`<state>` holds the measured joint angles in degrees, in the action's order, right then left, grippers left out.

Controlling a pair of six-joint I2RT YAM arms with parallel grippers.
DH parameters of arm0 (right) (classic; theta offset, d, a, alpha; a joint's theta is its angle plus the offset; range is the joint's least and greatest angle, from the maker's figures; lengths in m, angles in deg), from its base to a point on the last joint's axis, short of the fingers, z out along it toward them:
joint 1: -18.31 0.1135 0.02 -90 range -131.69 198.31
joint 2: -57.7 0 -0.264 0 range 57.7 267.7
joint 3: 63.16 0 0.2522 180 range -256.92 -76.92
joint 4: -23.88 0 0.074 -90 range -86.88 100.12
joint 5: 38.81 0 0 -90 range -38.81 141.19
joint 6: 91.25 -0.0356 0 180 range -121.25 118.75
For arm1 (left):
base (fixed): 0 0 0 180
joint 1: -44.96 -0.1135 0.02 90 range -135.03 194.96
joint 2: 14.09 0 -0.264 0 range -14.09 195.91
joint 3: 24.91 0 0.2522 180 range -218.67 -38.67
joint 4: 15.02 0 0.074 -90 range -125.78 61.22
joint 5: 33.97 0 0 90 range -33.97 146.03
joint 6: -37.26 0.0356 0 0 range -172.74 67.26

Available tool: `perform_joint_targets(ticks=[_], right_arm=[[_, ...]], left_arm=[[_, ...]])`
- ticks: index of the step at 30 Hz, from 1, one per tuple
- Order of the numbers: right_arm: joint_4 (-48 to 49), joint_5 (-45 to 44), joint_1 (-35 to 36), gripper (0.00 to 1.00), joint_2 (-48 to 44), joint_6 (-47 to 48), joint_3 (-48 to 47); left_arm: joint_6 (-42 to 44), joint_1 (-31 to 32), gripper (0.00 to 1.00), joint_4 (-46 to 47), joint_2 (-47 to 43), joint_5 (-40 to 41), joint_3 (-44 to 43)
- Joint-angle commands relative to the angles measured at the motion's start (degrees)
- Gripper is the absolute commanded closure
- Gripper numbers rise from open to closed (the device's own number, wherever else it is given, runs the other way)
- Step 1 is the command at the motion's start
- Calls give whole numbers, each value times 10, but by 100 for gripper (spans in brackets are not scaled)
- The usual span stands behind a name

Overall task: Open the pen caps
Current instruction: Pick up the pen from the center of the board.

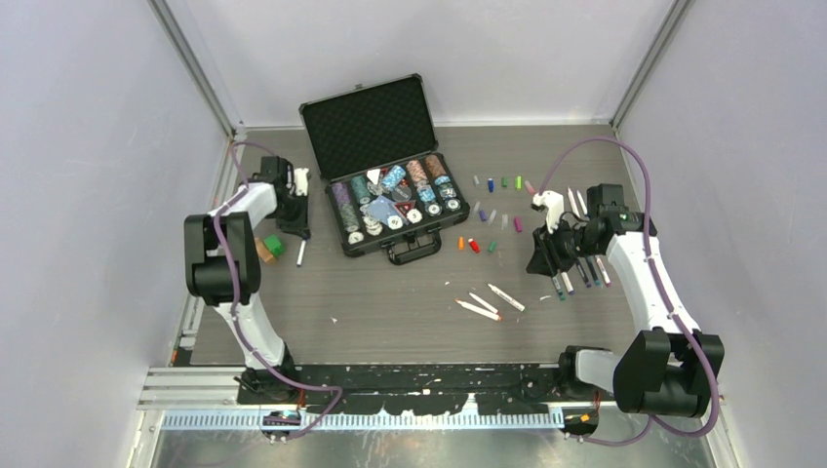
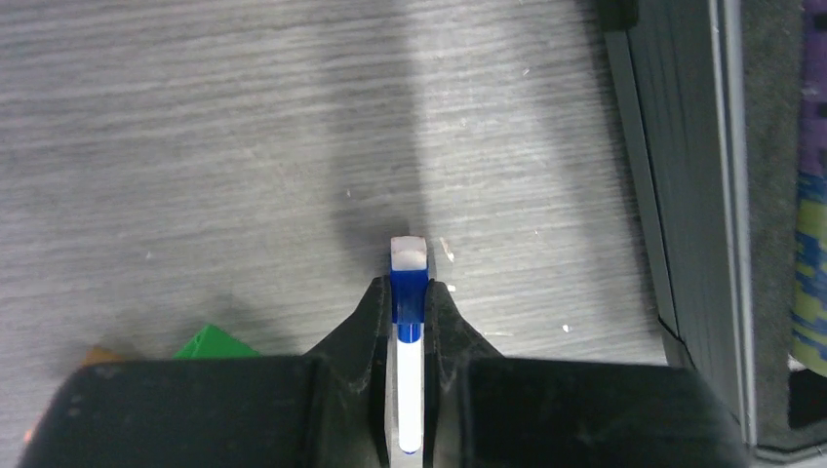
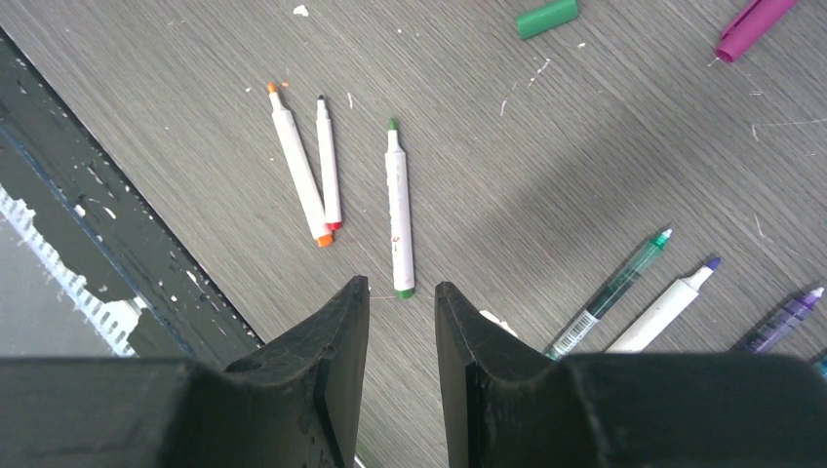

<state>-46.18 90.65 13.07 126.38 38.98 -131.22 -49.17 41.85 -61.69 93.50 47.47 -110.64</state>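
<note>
left gripper [image 2: 408, 297] clamped on blue-banded pen [image 2: 410, 390] | barrel runs along the fingers, pale end [image 2: 409, 253] juts forward, free | right gripper [image 3: 402, 290] slightly parted, empty, over uncapped green marker [image 3: 398, 210] | held pen lies well left of it

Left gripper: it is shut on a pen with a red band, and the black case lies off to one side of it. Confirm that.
One detail is wrong. The pen clamped in the left gripper has a blue band, not a red one, as the left wrist view shows. The rest holds: the gripper is shut on the pen, and the black case lies off to one side.
</note>
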Motion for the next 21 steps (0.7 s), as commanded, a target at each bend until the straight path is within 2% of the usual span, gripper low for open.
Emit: perform_joint_targets(ticks=[1, 4, 8, 12, 14, 15, 17, 21], right_arm=[[-12, 34, -1, 63, -24, 6, -15], [-23, 71, -1, 63, -34, 8, -22], [-68, 149, 0, 64, -35, 37, -43], [-118, 245, 12, 64, -35, 72, -70], [-115, 278, 35, 63, -35, 60, -76], [-103, 290, 49, 63, -33, 43, -77], [-52, 303, 96, 63, -30, -20, -69], [104, 309, 150, 63, -28, -163, -24]], left_arm=[[-49, -1, 100, -1, -108, -4, 19], [-101, -1, 100, 27, -216, -30, 63], [-202, -1, 100, 119, -373, -125, 162], [-377, 1, 100, 284, -508, -234, 284], [-473, 14, 100, 416, -544, -268, 357], [-511, 24, 100, 458, -558, -263, 382], [-560, 84, 100, 527, -578, -230, 423], [-579, 259, 100, 604, -583, -101, 460]])
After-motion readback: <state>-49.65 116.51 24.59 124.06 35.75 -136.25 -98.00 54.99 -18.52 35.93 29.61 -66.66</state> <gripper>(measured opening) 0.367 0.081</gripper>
